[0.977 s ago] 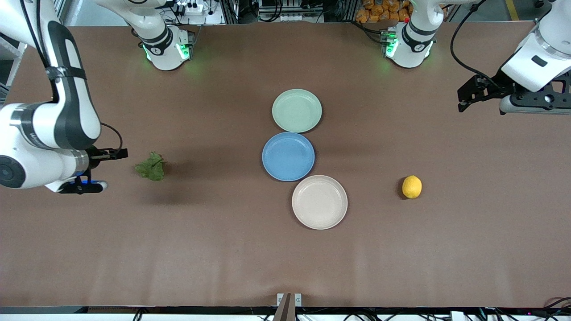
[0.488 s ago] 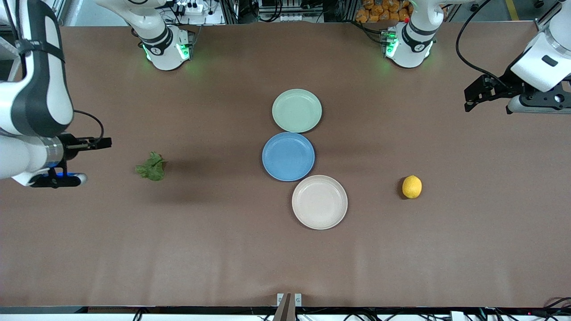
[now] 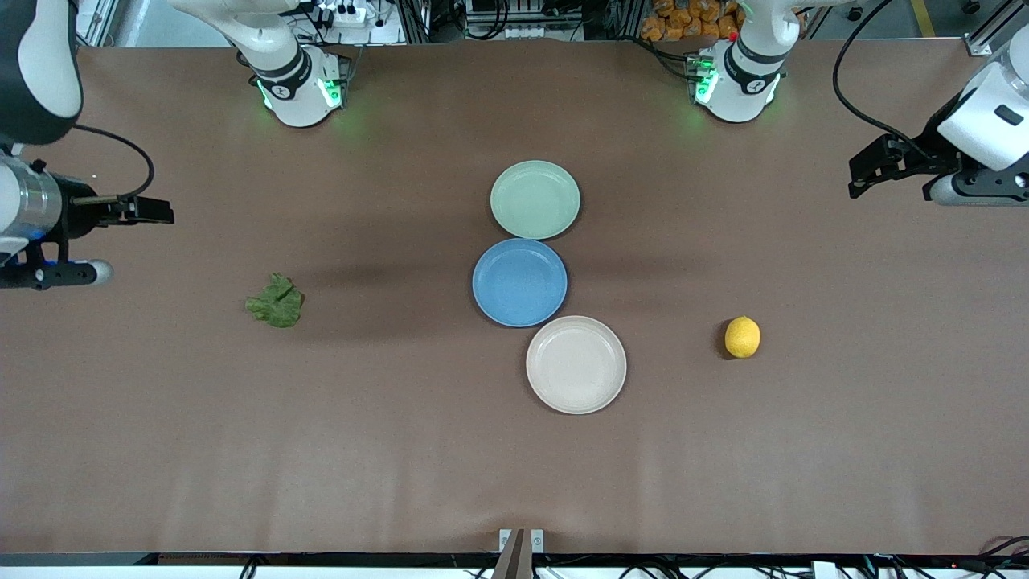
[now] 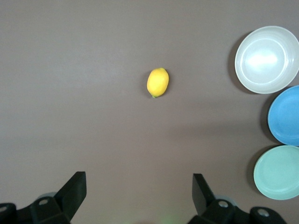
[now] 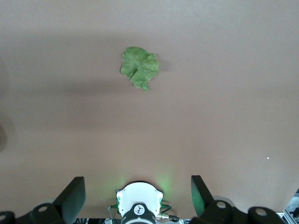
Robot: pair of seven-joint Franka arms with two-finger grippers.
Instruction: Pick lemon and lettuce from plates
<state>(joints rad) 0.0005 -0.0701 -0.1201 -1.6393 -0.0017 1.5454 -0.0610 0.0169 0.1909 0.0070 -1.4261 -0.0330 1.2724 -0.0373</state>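
Note:
The lemon (image 3: 742,337) lies on the bare table toward the left arm's end, on no plate; it also shows in the left wrist view (image 4: 158,82). The lettuce (image 3: 275,301) lies on the bare table toward the right arm's end and shows in the right wrist view (image 5: 139,67). The mint green plate (image 3: 534,199) and the beige plate (image 3: 575,364) are both empty. My left gripper (image 3: 867,170) is open and empty, up over the table's end (image 4: 138,186). My right gripper (image 3: 151,211) is open and empty, up over the other end (image 5: 138,189).
A blue plate (image 3: 519,282), empty, sits between the mint and beige plates, touching both. The arm bases (image 3: 301,84) (image 3: 735,80) stand at the table's edge farthest from the front camera. The right arm's base shows in the right wrist view (image 5: 138,203).
Both grippers have drawn away toward their ends of the table, the right one away from the lettuce, the left one away from the lemon. Lemon, lettuce and plates have not moved.

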